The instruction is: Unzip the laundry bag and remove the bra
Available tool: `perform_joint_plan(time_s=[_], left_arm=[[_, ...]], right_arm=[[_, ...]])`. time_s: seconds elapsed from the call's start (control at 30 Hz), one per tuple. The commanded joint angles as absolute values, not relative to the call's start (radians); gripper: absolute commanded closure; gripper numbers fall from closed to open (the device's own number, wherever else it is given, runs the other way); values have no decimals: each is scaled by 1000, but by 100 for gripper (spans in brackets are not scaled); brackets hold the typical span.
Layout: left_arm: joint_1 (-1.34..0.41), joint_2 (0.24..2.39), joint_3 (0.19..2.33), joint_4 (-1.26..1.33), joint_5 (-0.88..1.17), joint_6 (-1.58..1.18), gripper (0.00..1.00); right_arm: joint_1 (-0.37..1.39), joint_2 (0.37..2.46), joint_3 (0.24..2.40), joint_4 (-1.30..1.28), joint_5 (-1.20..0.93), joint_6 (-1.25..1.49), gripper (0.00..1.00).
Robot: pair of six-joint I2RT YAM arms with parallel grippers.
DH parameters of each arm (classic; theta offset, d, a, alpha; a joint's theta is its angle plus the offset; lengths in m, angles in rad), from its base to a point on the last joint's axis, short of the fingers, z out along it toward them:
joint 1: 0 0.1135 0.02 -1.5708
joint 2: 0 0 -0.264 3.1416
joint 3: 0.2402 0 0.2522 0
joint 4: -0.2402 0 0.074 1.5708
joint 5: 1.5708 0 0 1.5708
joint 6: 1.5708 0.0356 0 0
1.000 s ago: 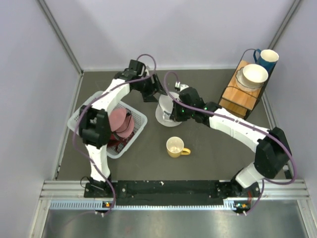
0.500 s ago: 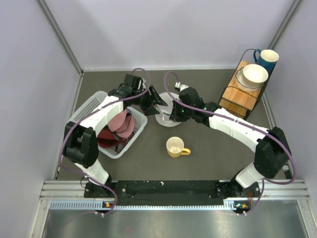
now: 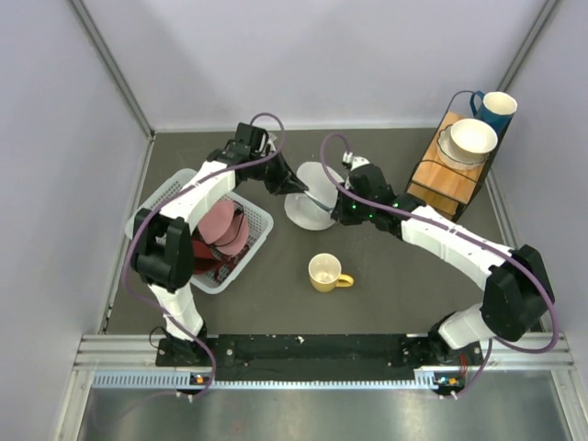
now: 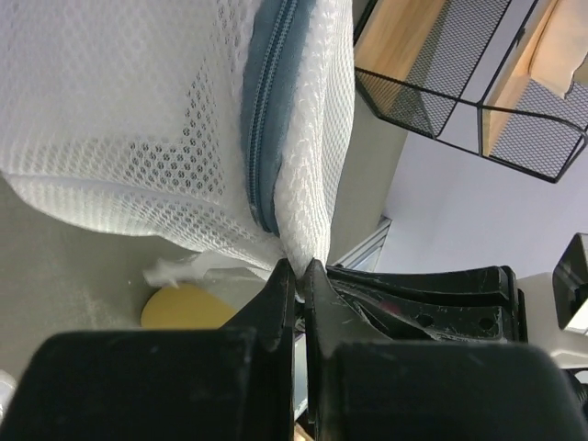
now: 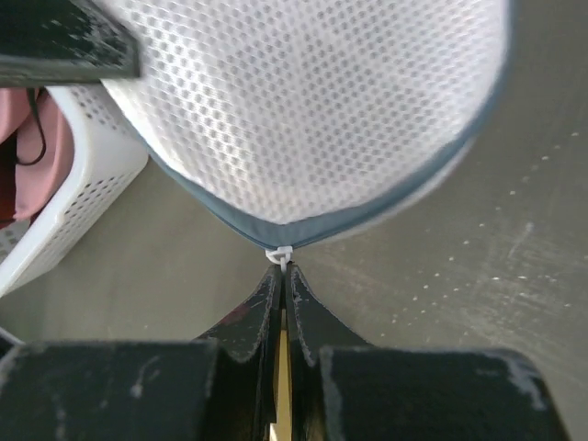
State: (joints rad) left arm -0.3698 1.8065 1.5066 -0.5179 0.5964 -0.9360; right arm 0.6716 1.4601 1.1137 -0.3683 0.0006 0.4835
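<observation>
The left end effector [image 4: 296,276] has its fingers pressed together on a fold of white mesh at the rim of the laundry bag [image 4: 138,119], right beside the end of the grey-blue zipper [image 4: 266,129] that runs along the seam. The right end effector [image 5: 280,276] is pinched narrow on the small white zipper pull [image 5: 278,254], which hangs from the grey-blue band at the bag's edge.

From above, the two end effectors meet the bag from opposite sides: the left one at its left far edge, the right one at its right near edge. The bag sits around the middle of the dark worktop [image 3: 395,276], toward the far side. What it holds cannot be made out through the mesh.

Just left of the bag stands a white lattice basket [image 3: 262,223] with pink and dark red fabric [image 3: 220,225] inside. Nearer than the bag, apart from it, a yellow mug [image 3: 324,271] stands upright with its handle to the right. At the far right, a black wire rack [image 4: 432,87] carries a wooden box [image 3: 441,179], a white bowl [image 3: 472,138] and a blue mug [image 3: 498,107].
</observation>
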Motion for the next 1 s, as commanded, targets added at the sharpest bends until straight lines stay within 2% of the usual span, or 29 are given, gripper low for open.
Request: perform_joint_plan(time_s=[0.0,0.2,0.23,0.27,0.3,0.33,0.37,0.43,0.57,0.63,0.7,0.87,0.97], left_arm=[[-328,1880,1658,-515,594,-835,100],[-328,2098,1940,-655,577,-750,100],[-325,2106,1981,-687,568,-752,92],[-325,2103,1999,-716,581,-753,61],[-328,2056,1993,-710,584,-753,42],[-333,2021,1946,-700,554,-752,28],[-333,1981,1913,-675,542,-752,7],[-325,1857,1800,-666,503,-753,1],[-327,1712,1610,-649,468,-799,5],[-336,1649,1521,-597,475,-862,14],[-353,1599,1405,-531,501,-900,17],[-448,1640,1385,-466,511,-940,24],[-463,1680,1362,-393,509,-971,37]], right_arm=[[663,1407,1071,-408,-30,457,100],[749,1416,1127,-403,-15,511,100],[762,1419,1143,-391,-14,517,100],[762,1425,1150,-388,-9,525,100],[765,1433,1154,-382,-3,547,100],[765,1436,1152,-362,-3,555,100],[765,1439,1151,-350,-3,560,100],[764,1447,1147,-341,28,568,100],[765,1460,1152,-324,37,561,100],[765,1463,1155,-324,37,561,100],[765,1465,1155,-318,32,568,100],[765,1471,1152,-314,18,568,100],[765,1473,1151,-316,3,565,100]])
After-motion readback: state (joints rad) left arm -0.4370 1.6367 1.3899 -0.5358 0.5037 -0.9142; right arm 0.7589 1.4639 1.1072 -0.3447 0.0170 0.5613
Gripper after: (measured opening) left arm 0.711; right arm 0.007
